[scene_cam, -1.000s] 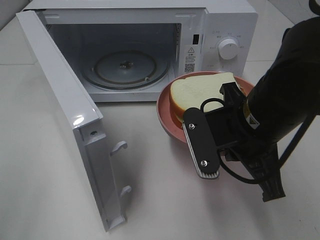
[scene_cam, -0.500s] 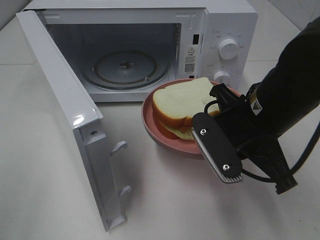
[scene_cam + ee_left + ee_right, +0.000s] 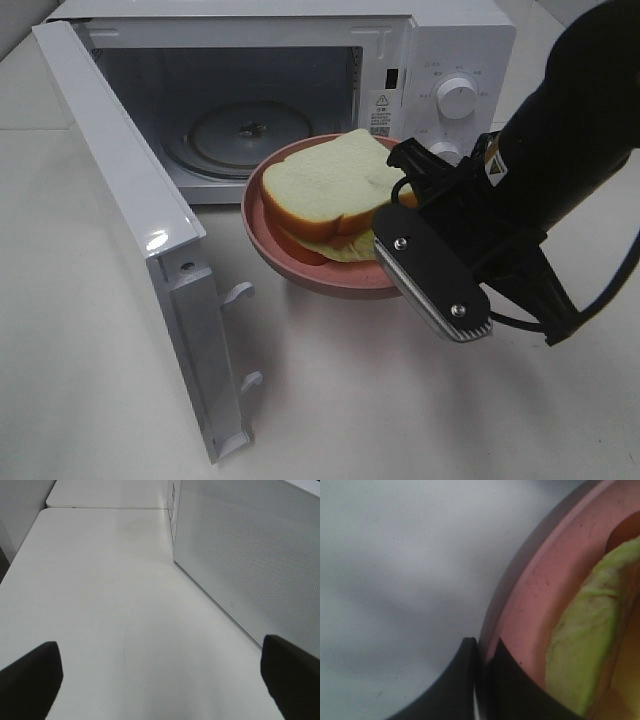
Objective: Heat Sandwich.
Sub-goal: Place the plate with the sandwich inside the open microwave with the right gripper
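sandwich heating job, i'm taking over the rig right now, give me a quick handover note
Right gripper: shut on the rim of the pink plate, which appears lifted off the table just in front of the microwave opening.
Left gripper: open, empty, beside the microwave's open door.
Sandwich: lying on the plate.
Done: door open, plate gripped.
Left: set the plate on the bare turntable, release, withdraw, shut the door, start the heating.
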